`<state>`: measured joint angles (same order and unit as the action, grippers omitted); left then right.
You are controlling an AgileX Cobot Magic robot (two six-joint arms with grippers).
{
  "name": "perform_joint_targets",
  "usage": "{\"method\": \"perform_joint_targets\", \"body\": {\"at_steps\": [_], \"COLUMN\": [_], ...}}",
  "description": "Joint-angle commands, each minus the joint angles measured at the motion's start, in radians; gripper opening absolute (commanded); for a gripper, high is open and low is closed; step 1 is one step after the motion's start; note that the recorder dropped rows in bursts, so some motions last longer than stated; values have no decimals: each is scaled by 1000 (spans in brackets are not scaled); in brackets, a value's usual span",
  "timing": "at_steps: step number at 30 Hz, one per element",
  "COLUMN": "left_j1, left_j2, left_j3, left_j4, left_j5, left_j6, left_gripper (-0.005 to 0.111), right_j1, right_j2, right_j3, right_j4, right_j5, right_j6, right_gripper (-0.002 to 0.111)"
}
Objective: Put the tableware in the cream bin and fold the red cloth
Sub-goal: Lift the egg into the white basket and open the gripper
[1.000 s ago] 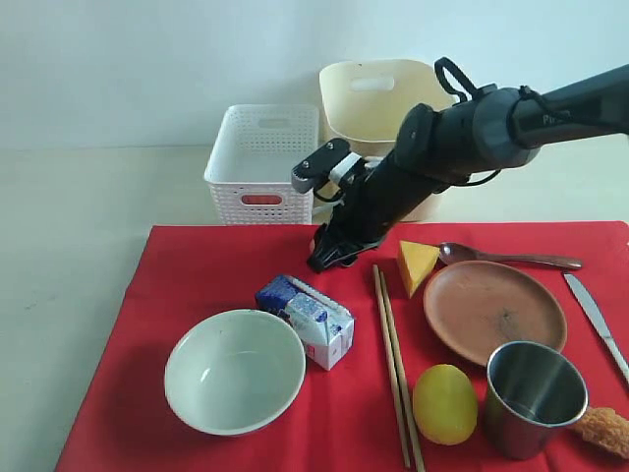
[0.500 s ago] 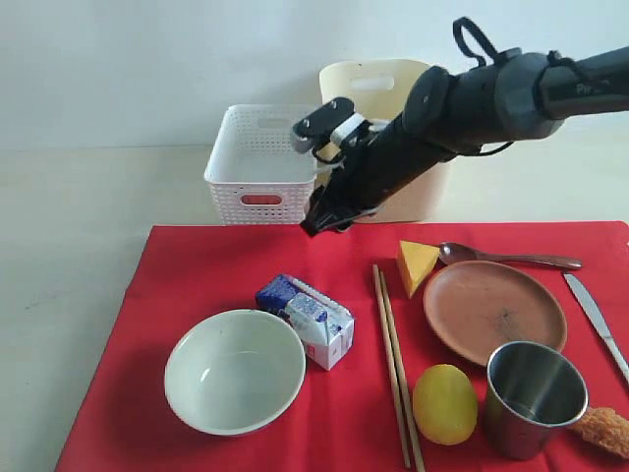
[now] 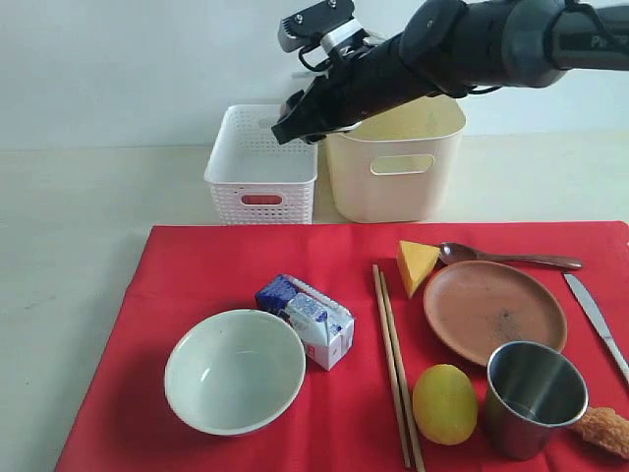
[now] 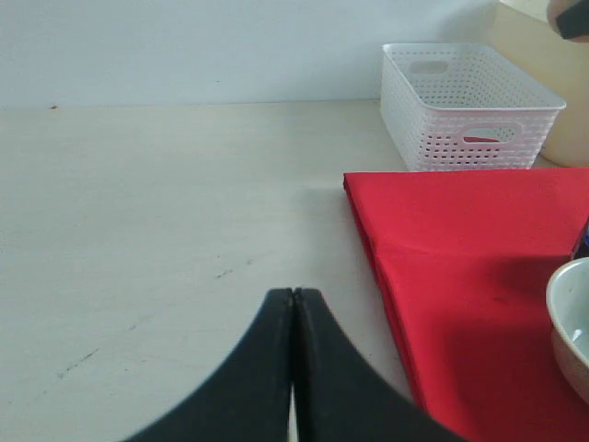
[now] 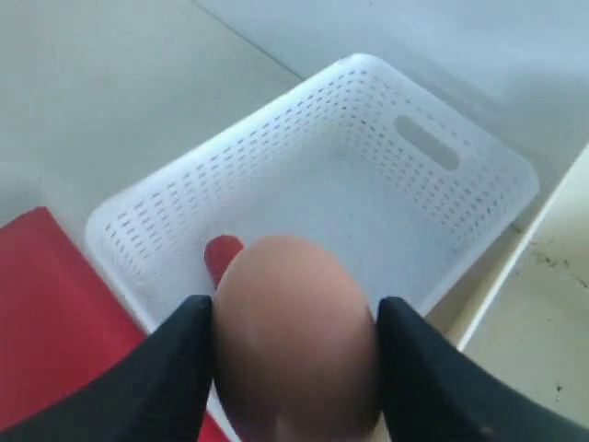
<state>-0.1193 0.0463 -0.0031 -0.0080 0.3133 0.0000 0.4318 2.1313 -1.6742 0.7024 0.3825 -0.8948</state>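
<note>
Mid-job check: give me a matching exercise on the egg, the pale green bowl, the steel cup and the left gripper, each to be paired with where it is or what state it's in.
Things:
1. egg
2. pale green bowl
3. steel cup
4. left gripper

Places or states:
A. shut, holding nothing, over the table
B. on the red cloth, beside the milk carton
C. held in the right gripper above the white basket
D. on the red cloth, next to the lemon

Pairs: 1-C, 2-B, 3-D, 4-A.
</note>
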Motion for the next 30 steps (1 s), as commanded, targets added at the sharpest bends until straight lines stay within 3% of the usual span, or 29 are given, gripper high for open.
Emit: {"method": "perform_joint_targets", "body": {"at_steps": [1,15,18,25,30], "left_j1": [4,4,4,4,4], "left_j2": [-4,-4,-4,-4,-4], "left_j3": [3,3,3,3,3], "left_j4": [-6,-6,-6,-6,-6], "left_j5": [-6,-6,-6,-6,-6], "left_j6": [-5,-5,-5,-5,-5], "left_gripper": [0,0,0,0,0], "right_j1": [-1,-1,-1,-1,-1], "right_j2": [73,256,276,269,231], "right_j3": [-95,-252,-259,-259,-259], "right_j4": [7,5,3,1,1], "right_j5": [-11,40,42,42,57], "right_j6": [-12,-20,-20,-20,-20], "right_gripper": [0,2,13,58,78]}}
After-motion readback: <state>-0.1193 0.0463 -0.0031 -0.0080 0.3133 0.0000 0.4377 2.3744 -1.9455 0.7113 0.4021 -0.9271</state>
